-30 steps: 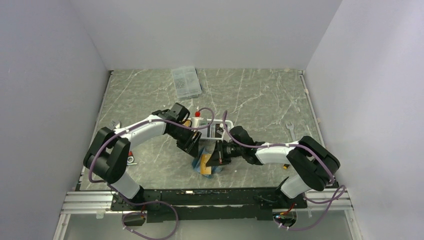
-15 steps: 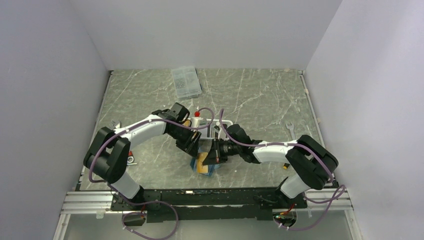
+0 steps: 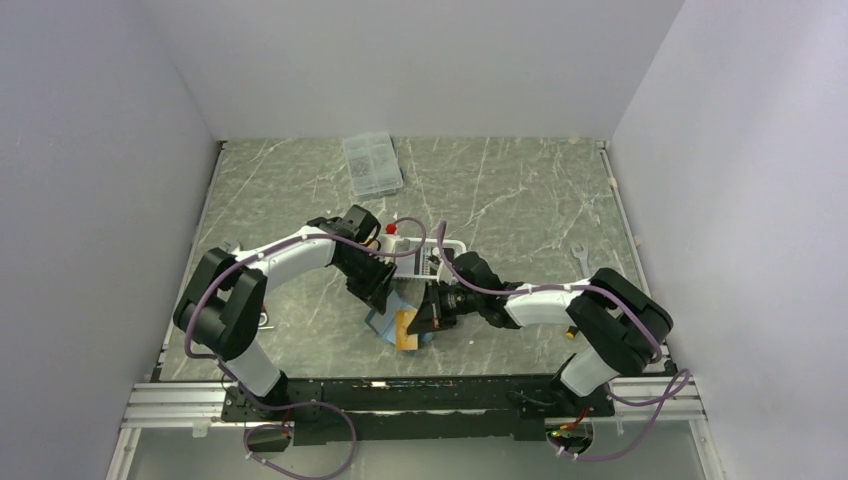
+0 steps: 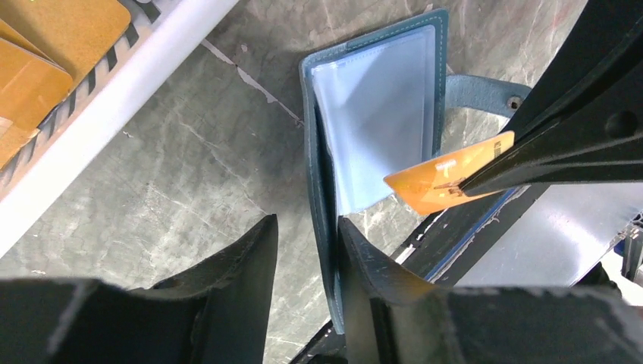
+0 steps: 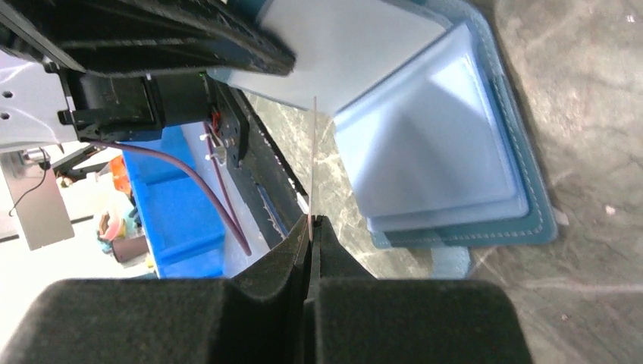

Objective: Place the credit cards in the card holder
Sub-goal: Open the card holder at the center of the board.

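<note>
Right end effector (image 5: 311, 221) clamps the yellow-gold card (image 4: 447, 182) over the open card holder (image 4: 379, 114); left end effector (image 4: 307, 227) straddles its edge, jaws apart.

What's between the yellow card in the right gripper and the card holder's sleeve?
Nothing visible. The right gripper pinches the yellow card, and the card's free corner sits at the edge of the open card holder, by its pale blue inside. The left gripper straddles the holder's edge, beside the card's path and not in it.
</note>
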`<state>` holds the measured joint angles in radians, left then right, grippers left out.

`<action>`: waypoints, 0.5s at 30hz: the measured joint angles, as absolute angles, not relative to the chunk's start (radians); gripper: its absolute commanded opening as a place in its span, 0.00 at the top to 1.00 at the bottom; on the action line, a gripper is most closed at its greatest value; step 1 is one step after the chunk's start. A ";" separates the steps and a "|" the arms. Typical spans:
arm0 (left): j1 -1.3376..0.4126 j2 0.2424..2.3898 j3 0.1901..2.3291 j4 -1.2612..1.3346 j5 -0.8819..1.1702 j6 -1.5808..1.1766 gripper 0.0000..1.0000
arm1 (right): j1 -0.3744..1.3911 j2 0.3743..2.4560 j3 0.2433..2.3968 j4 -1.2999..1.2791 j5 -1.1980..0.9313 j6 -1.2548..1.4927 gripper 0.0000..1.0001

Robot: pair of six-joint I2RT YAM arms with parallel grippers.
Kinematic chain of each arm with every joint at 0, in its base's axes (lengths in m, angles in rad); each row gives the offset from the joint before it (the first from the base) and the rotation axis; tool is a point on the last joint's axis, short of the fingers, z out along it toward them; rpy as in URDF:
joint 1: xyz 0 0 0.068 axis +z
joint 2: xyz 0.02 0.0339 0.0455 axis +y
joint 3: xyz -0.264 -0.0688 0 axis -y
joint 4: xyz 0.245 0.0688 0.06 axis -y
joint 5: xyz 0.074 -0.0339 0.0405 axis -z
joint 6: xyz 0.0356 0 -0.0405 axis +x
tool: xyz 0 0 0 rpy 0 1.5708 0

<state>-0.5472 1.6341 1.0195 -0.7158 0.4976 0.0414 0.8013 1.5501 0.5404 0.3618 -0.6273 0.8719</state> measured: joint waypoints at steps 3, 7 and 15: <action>-0.544 1.634 1.022 -0.719 0.496 0.041 0.66 | 0.801 1.525 0.497 0.370 -0.624 0.872 1.00; -0.542 1.634 1.023 -0.722 0.496 0.042 0.73 | 0.801 1.472 0.394 0.377 -0.612 0.883 1.00; -0.542 1.634 1.024 -0.723 0.500 0.042 0.77 | 0.801 1.398 0.290 0.391 -0.611 0.900 1.00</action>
